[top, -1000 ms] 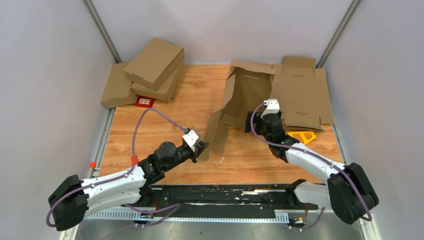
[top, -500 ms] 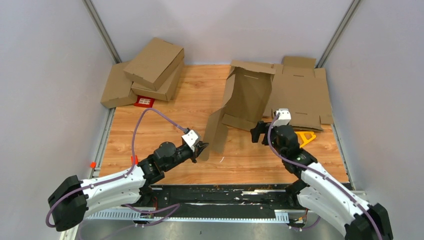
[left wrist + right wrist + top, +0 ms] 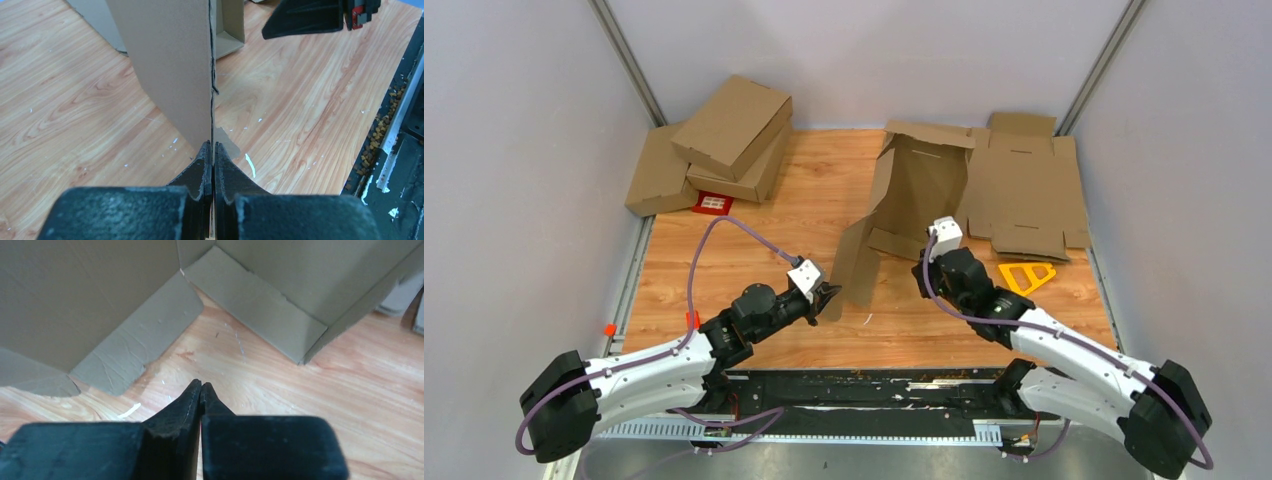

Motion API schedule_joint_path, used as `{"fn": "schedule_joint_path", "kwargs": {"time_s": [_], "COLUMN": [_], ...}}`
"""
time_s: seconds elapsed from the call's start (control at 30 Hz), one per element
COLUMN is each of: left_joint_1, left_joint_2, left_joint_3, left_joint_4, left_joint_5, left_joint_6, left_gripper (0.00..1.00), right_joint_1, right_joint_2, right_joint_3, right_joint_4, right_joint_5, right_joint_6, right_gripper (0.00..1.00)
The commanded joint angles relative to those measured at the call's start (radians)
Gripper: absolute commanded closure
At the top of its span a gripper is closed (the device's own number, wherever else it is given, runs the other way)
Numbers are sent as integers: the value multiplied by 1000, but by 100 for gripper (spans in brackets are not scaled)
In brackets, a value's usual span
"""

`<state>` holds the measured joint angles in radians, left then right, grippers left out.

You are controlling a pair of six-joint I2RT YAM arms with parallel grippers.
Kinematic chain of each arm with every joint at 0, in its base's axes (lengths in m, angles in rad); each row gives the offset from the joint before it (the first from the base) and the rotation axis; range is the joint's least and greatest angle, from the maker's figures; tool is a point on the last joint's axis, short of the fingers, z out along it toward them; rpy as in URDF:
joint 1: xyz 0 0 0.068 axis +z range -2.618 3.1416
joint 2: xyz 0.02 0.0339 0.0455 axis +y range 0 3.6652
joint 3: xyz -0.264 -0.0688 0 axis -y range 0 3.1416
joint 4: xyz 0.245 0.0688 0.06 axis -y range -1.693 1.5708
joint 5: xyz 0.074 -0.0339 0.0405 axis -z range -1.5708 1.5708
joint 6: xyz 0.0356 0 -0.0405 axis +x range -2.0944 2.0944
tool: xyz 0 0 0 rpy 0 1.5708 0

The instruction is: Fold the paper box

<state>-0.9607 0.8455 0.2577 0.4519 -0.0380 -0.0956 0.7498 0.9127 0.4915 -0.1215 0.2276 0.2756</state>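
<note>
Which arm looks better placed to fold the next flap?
Right, probably: the right claw is shut on nothing near the paper box's low flaps, while the left claw pinches its edge.

We see our left gripper (image 3: 211, 148) pinching the thin lower edge of the cardboard box (image 3: 165, 65), whose panel stands upright over the wooden table (image 3: 70, 105), a crumb-strewn black rail (image 3: 406, 125) at right.

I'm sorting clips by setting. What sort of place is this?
Likely a robot lab test cell rather than a home or warehouse: plain grey walls close in a wooden table, folded mailer boxes are stacked at its far left, and a flat cardboard blank lies far right.
</note>
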Motion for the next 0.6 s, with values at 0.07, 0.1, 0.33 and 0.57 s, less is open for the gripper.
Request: {"fn": "schedule_joint_path", "kwargs": {"time_s": [0.07, 0.1, 0.33, 0.57], "left_joint_1": [-4, -4, -4, -4], "left_joint_2": [2, -1, -10, -12], "left_joint_3": [30, 31, 21, 22], "left_joint_4": [-15, -16, -1, -4], "left_joint_5": [-23, -26, -17, -19], "left_joint_6": [-12, -14, -16, -18], "left_gripper": [100, 100, 100, 100], "right_joint_1": [18, 18, 12, -16], "right_joint_2": [131, 143, 272, 454], "right_joint_3": [164, 169, 220, 316], "right_joint_4": [27, 33, 135, 148], "right_joint_5": [158, 174, 205, 139], "right_joint_6": [-3, 17, 55, 1], "right_gripper": [100, 100, 100, 100]}}
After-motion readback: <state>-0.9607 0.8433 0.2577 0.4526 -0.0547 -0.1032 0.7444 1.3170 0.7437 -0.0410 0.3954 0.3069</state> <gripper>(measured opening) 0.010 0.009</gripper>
